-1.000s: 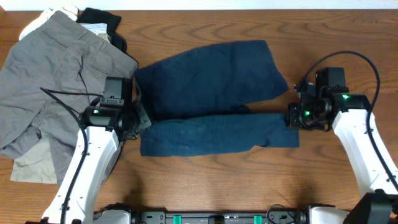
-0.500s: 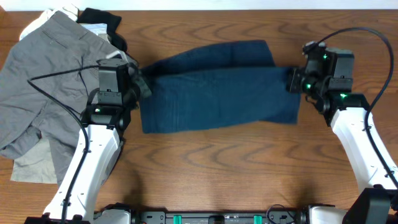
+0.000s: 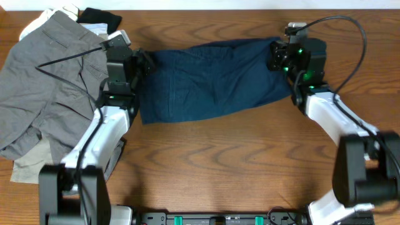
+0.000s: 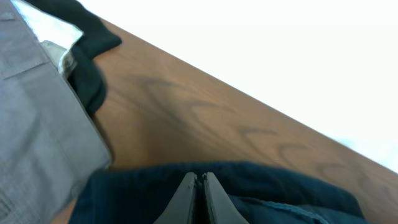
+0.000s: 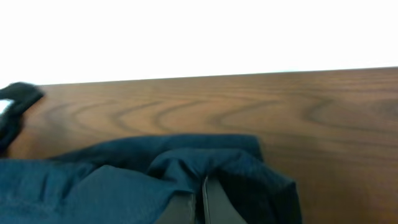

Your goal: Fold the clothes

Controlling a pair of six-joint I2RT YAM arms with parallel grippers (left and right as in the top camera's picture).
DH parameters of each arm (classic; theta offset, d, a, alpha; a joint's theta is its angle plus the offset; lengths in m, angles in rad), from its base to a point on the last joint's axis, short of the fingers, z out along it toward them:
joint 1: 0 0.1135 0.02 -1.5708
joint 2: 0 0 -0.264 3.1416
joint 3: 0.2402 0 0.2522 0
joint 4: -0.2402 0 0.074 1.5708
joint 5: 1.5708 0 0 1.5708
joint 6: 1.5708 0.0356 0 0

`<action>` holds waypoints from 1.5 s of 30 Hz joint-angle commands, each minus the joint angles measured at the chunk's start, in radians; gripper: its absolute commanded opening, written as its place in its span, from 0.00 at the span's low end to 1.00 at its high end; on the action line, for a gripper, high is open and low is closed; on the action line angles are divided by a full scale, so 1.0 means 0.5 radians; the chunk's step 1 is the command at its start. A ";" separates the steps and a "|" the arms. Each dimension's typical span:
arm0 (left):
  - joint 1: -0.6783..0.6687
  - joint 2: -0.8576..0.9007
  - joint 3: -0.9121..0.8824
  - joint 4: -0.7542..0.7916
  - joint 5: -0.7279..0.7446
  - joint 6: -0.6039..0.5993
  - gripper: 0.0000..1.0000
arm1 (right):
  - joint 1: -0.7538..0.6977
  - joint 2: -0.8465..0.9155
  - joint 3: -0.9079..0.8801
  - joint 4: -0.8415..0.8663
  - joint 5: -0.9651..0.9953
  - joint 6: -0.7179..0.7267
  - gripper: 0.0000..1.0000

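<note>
The dark navy blue shorts (image 3: 209, 81) lie folded in half lengthwise across the middle of the wooden table. My left gripper (image 3: 145, 62) is shut on their left edge; in the left wrist view its fingers (image 4: 186, 199) pinch the navy cloth (image 4: 267, 193). My right gripper (image 3: 275, 55) is shut on the shorts' right edge at the far side; in the right wrist view the fingers (image 5: 217, 205) hold a bunched fold of the navy cloth (image 5: 112, 180).
The larger grey shorts (image 3: 50, 81) lie spread at the left, close beside my left arm. A small black garment (image 3: 103, 19) and a pale cloth (image 3: 40, 22) lie at the back left. The table's far edge (image 5: 249, 73) is near both grippers.
Both grippers have carried the near leg of the shorts away from me, over the far leg, to the far edge. The shorts now lie folded in half.
</note>
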 commanded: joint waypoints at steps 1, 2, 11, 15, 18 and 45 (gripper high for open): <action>0.011 0.163 0.013 0.176 -0.102 0.007 0.06 | 0.011 0.169 0.007 0.201 0.131 0.062 0.01; 0.011 0.211 0.013 0.234 -0.139 0.007 0.06 | 0.011 0.224 0.008 0.286 0.149 0.061 0.01; 0.011 0.643 0.021 0.835 -0.285 0.022 0.06 | 0.011 0.640 0.069 0.740 0.288 0.061 0.01; 0.012 0.803 0.073 0.933 -0.291 0.023 0.06 | 0.011 0.795 0.175 0.776 0.291 0.061 0.01; 0.012 0.881 0.124 0.935 -0.291 0.025 0.15 | 0.011 0.858 0.247 0.776 0.291 0.061 0.08; 0.021 -0.063 0.172 -0.855 -0.024 0.249 0.98 | 0.006 0.166 0.410 -0.633 -0.287 -0.146 0.99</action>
